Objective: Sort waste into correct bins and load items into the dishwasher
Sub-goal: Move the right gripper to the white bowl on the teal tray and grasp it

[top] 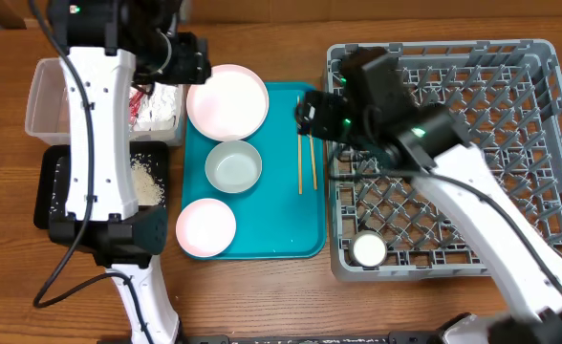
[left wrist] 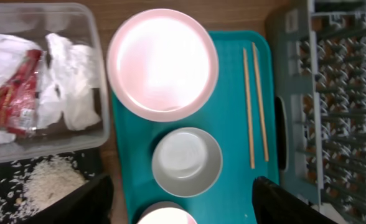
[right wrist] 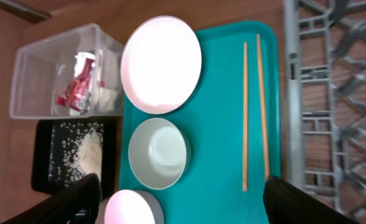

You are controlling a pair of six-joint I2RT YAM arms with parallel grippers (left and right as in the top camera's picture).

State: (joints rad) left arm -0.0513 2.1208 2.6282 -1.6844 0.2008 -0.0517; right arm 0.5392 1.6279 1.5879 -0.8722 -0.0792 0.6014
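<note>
Left gripper (left wrist: 186,205), right gripper (right wrist: 189,202): fingers apart | red-and-white wrapper (left wrist: 15,93) print unreadable | chopsticks (right wrist: 244,112) ahead of right fingers (right wrist: 307,208), bare teal tray (right wrist: 223,124) around, dish rack (right wrist: 290,93) beside

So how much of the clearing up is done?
Wrapper and paper sit in the tub, rice in the black tray, one cup in the rack. Left fingers and right fingers are open, holding nothing. Left to load, on the teal tray: plate, bowl, pink bowl, chopsticks.
</note>
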